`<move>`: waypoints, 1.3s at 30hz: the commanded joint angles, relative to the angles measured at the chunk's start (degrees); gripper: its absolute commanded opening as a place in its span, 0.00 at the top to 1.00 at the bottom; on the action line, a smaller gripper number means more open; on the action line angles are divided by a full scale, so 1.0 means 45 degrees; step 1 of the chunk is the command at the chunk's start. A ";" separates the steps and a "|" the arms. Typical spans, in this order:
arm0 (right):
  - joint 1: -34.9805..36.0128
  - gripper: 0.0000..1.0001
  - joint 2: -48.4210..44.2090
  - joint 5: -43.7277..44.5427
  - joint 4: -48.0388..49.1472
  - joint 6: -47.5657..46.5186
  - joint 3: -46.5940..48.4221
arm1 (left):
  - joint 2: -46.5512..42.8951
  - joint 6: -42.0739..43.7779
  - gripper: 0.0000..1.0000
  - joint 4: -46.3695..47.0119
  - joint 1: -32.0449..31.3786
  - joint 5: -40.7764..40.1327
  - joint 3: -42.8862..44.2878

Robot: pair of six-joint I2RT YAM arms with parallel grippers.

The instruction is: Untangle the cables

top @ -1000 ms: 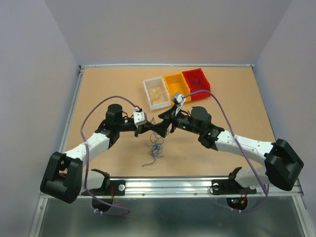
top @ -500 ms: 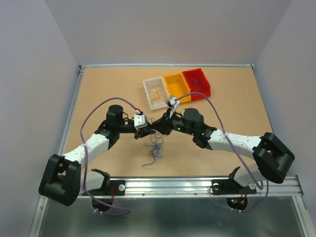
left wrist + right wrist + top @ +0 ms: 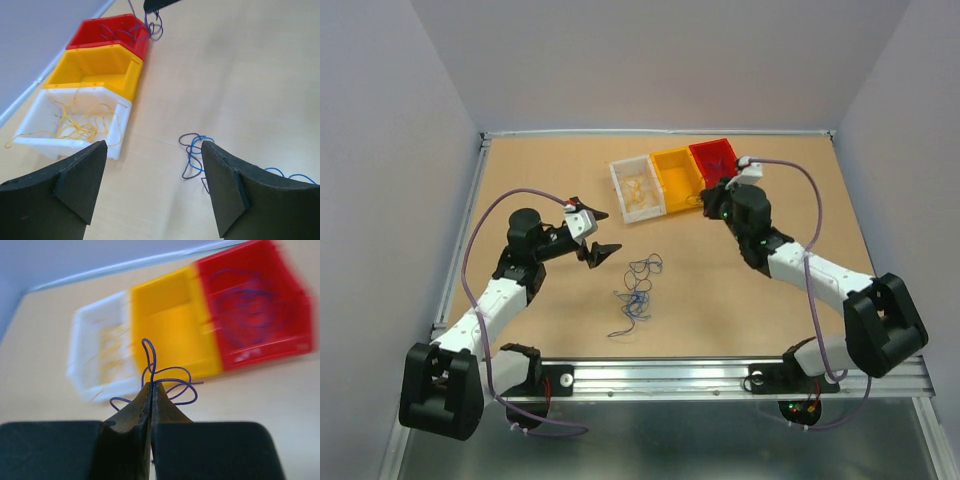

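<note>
A loose tangle of thin blue and purple cables [image 3: 638,290] lies on the tan table in front of the arms; the left wrist view shows its near loops [image 3: 192,150]. My left gripper [image 3: 597,232] hangs open to the left of the tangle, with nothing between its fingers [image 3: 155,180]. My right gripper [image 3: 704,200] is shut on one curly purple cable [image 3: 175,382], pinched at the fingertips [image 3: 151,386]. It holds that cable just in front of the yellow and red bins. In the left wrist view the same cable [image 3: 152,27] dangles by the red bin's corner.
Three bins stand in a row at the back: a white bin [image 3: 617,182] with yellow wires, a yellow bin [image 3: 672,158], and a red bin [image 3: 738,172] with purple wires. The table's raised rim [image 3: 470,215] runs along the left side.
My left gripper opened and drew back to the left, away from the tangle. My right gripper shut on a purple cable and carried it up and right to the bins.
</note>
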 commanded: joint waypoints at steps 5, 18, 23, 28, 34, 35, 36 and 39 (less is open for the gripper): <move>-0.3034 0.99 0.3370 0.1506 -0.2149 -0.0808 0.4369 | -0.0302 -0.0635 0.12 0.1349 0.0127 -0.0231 -0.0299; -0.3502 1.00 1.2942 0.2447 -1.0798 -0.1825 1.4376 | -0.0673 -0.0400 0.12 0.1447 0.0127 -0.0447 -0.0572; -0.3484 0.99 1.1367 -0.0538 -1.0804 -0.1709 1.1802 | -0.0751 -0.0380 0.12 0.1466 0.0127 -0.0466 -0.0611; -0.1869 0.95 0.9202 -0.0609 -1.0745 -0.1825 0.9401 | -0.1004 -0.0400 0.12 0.1447 0.0127 -0.0661 -0.0709; -0.1239 0.43 0.7127 0.0793 -1.0297 -0.1494 0.7659 | -0.1045 -0.0302 0.11 0.1525 0.0127 -0.1228 -0.0768; -0.1218 0.37 0.6912 0.1150 -1.0199 -0.1455 0.7367 | -0.0947 -0.0206 0.10 0.1544 0.0127 -0.1112 -0.0748; -0.1218 0.35 0.6523 0.1327 -1.0005 -0.1416 0.7267 | -0.0753 -0.0185 0.06 0.1525 0.0108 -0.0879 -0.0787; -0.1102 0.30 0.5704 0.1037 -0.9537 -0.1142 0.6897 | -0.0226 0.0437 0.04 0.0983 -0.0164 -0.0739 -0.0651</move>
